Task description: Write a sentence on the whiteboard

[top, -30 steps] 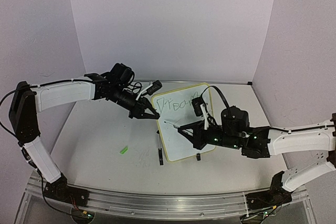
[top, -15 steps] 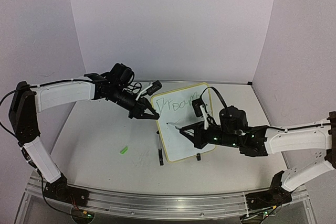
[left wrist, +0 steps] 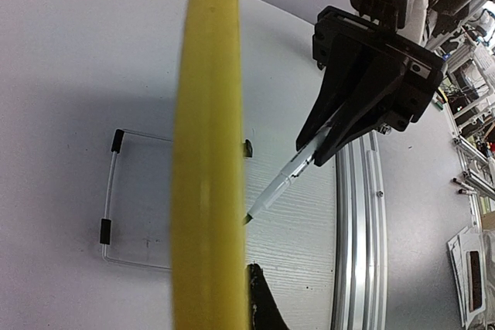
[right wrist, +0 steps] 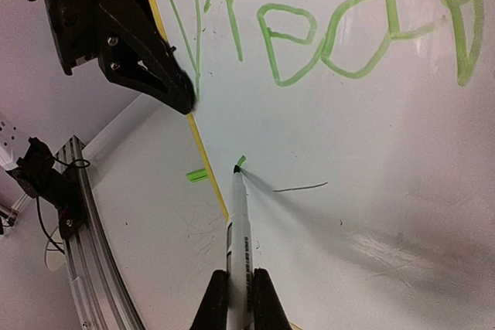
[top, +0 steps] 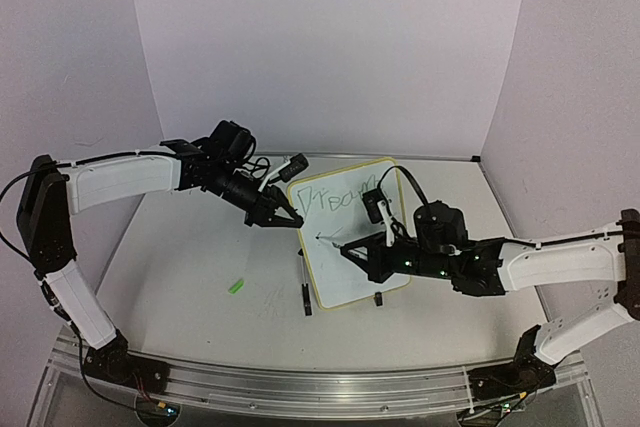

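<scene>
The whiteboard (top: 350,247), white with a thin yellow frame (right wrist: 207,161), stands tilted at mid-table. My left gripper (top: 283,217) is shut on its left edge, and that edge fills the left wrist view as a yellow band (left wrist: 207,152) beside one dark finger (left wrist: 264,303). My right gripper (right wrist: 240,280) is shut on a white marker (right wrist: 239,222). The marker's tip touches the board's left side, where there is a short green tick (right wrist: 241,161). The sentence (right wrist: 325,36) shows as one line of scrawly green letters along the top of the board (top: 335,199).
A green marker cap (top: 236,286) lies on the table left of the board. A thin dark stick (top: 305,289) and a black clip foot (top: 380,298) sit under the board's near edge. An aluminium rail (top: 300,387) runs along the table's front. Purple walls close the back and sides.
The right arm has crept a little to the left, with the marker tip staying at the board's left side. The left arm and the board have not moved.
</scene>
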You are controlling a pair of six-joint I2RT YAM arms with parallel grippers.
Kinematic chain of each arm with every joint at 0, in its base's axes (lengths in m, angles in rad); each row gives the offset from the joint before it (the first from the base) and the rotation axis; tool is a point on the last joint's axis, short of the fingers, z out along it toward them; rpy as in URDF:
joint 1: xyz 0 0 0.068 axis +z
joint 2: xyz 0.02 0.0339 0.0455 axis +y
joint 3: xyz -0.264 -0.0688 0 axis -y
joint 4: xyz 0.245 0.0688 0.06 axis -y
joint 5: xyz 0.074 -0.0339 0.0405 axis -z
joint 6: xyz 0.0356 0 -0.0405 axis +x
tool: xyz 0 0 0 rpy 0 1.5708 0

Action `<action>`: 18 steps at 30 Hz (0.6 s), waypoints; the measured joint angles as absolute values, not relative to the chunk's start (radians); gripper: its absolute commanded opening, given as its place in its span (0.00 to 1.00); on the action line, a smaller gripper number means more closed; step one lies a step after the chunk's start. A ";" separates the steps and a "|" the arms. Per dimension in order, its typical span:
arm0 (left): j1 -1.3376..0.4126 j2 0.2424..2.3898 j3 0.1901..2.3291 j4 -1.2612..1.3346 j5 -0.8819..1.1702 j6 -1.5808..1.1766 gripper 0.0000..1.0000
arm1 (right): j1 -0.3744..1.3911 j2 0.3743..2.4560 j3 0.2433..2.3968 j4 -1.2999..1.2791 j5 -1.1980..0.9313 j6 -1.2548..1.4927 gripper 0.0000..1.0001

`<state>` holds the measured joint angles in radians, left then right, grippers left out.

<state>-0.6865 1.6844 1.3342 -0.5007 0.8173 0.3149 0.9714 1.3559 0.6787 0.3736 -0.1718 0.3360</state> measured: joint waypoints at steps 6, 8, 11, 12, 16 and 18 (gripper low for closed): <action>-0.686 1.684 1.334 -0.501 0.817 0.315 0.00 | 0.971 1.362 0.679 0.374 -0.181 0.337 0.00; -0.686 1.684 1.334 -0.501 0.817 0.315 0.00 | 0.971 1.362 0.679 0.374 -0.181 0.339 0.00; -0.686 1.684 1.334 -0.501 0.817 0.315 0.00 | 0.971 1.362 0.677 0.373 -0.181 0.342 0.00; -0.686 1.684 1.334 -0.501 0.817 0.315 0.00 | 0.971 1.361 0.674 0.373 -0.181 0.342 0.00; -0.686 1.684 1.334 -0.501 0.817 0.315 0.00 | 0.971 1.359 0.667 0.362 -0.181 0.342 0.00; -0.686 1.684 1.334 -0.501 0.817 0.315 0.00 | 0.971 1.356 0.667 0.354 -0.181 0.342 0.00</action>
<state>-0.6865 1.6844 1.3342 -0.5014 0.8173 0.3149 0.9714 1.3561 0.6670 0.3544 -0.1808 0.3420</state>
